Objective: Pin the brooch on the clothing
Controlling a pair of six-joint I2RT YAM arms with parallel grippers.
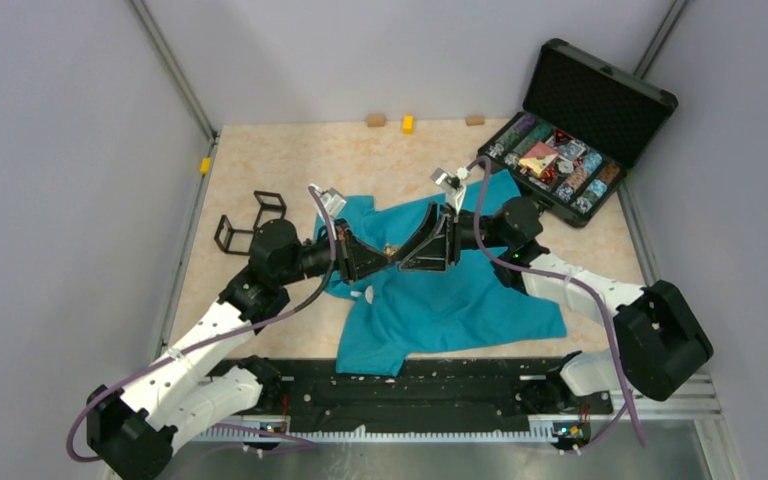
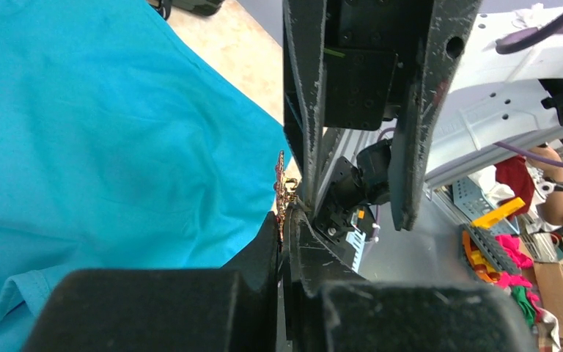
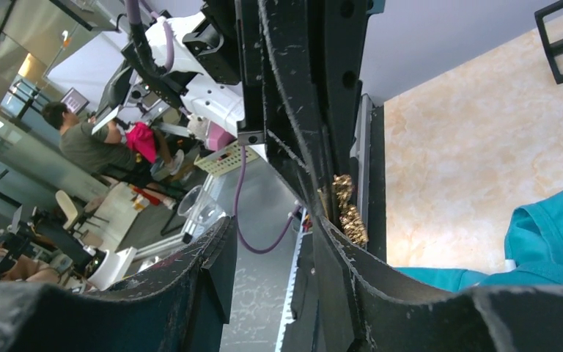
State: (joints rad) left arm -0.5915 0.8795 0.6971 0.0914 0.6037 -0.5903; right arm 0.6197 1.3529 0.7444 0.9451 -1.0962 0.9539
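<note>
With your left gripper [image 2: 284,220] clamped on the brooch [image 2: 281,183] above the clothing [image 1: 450,300], close the half-open, empty right gripper [image 3: 271,235] gently on the clasp.

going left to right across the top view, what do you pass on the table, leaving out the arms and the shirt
yellow block at the left rail → black frame stands → brooch above the shirt's middle → black case, open, at the far right

Plain grey walls [image 1: 50,150] enclose a beige marbled tabletop [image 1: 360,160], metal posts [image 1: 175,70] at the corners.
</note>
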